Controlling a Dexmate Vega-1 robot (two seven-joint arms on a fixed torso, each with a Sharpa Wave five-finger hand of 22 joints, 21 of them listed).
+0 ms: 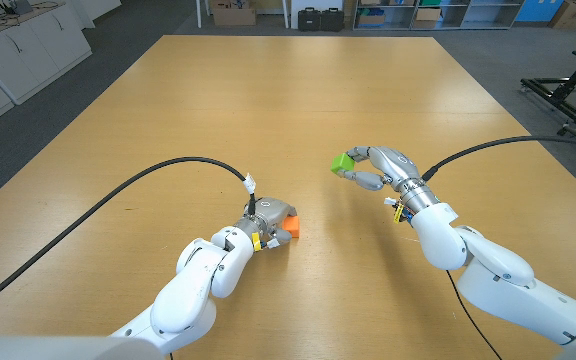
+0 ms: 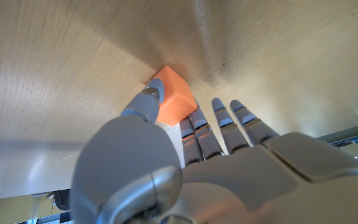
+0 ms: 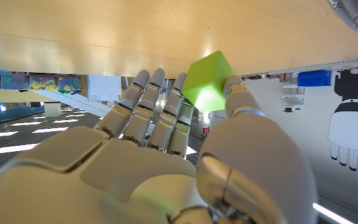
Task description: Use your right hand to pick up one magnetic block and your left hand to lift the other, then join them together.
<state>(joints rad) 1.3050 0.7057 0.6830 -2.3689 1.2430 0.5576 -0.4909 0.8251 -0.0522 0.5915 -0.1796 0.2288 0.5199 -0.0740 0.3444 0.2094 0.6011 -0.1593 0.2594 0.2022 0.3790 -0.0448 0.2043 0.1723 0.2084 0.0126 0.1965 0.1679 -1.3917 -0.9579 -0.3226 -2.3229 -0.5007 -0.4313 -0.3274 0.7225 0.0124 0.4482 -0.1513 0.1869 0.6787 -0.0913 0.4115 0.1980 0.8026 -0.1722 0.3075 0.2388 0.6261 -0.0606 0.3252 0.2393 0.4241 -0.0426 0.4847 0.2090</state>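
Note:
My right hand [image 1: 386, 170] pinches a green block [image 1: 343, 163] between thumb and fingers, holding it a little above the wooden table [image 1: 298, 90] right of centre. In the right wrist view the green block [image 3: 207, 81] sits at the fingertips of my right hand [image 3: 166, 162], thumb on one face. An orange block [image 1: 290, 228] lies on the table near the front, with my left hand [image 1: 266, 222] over it. In the left wrist view, the thumb and a finger of my left hand [image 2: 191, 168] press on opposite sides of the orange block [image 2: 174, 96].
Black cables [image 1: 138, 185] run across the table from both wrists. White cabinets [image 1: 18, 50] stand at the left, boxes and shelves [image 1: 368, 14] beyond the far edge, and a black metal stand [image 1: 568, 90] at the right.

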